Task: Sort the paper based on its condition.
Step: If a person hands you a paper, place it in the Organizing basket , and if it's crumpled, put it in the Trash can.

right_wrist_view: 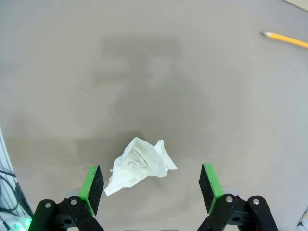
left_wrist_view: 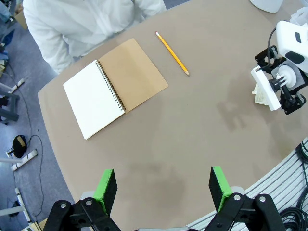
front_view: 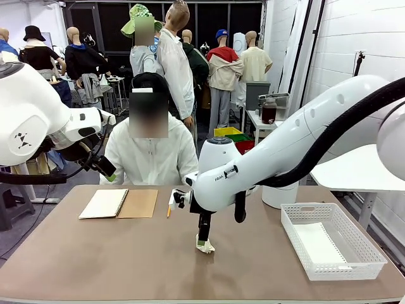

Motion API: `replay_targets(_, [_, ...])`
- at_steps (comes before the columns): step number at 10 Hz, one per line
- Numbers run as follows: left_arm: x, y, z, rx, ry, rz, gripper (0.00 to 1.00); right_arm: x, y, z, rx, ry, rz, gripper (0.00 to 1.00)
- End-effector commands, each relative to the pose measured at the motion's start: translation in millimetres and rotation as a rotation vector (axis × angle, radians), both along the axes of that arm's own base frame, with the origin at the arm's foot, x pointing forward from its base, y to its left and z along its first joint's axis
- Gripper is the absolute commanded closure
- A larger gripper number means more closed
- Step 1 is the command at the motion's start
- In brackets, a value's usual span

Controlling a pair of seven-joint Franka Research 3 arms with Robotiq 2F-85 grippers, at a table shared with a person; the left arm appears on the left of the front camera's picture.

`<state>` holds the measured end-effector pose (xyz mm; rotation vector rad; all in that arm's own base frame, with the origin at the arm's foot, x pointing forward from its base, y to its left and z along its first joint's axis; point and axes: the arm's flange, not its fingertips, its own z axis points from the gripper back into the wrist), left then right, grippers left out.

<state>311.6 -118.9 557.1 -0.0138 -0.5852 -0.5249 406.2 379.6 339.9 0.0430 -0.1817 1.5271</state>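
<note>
Partial "FRA" lettering, right arm (front_view: 278,152)

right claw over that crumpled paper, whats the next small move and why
Probably lower a little more and close. The right claw is open, its green pads on either side of the crumpled paper, which lies loose on the table. It is already lined up, so closing should pinch the wad.

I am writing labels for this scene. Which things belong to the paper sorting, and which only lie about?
For the job:
- crumpled paper
- flat sheet in the white basket
- right claw, open over the crumpled paper

Lying about:
- spiral notebook
- pencil
</note>
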Motion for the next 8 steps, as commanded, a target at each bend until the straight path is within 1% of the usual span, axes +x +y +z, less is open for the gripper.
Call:
replay_targets(1, [0,1,0,-0.009,-0.002,0.000,0.00,7,5,-5,-0.012,-0.015,0.006,0.00])
replay_targets(8, [0,1,0,-0.009,-0.002,0.000,0.00,16,11,-29,-0.044,0.022,-0.004,0.00])
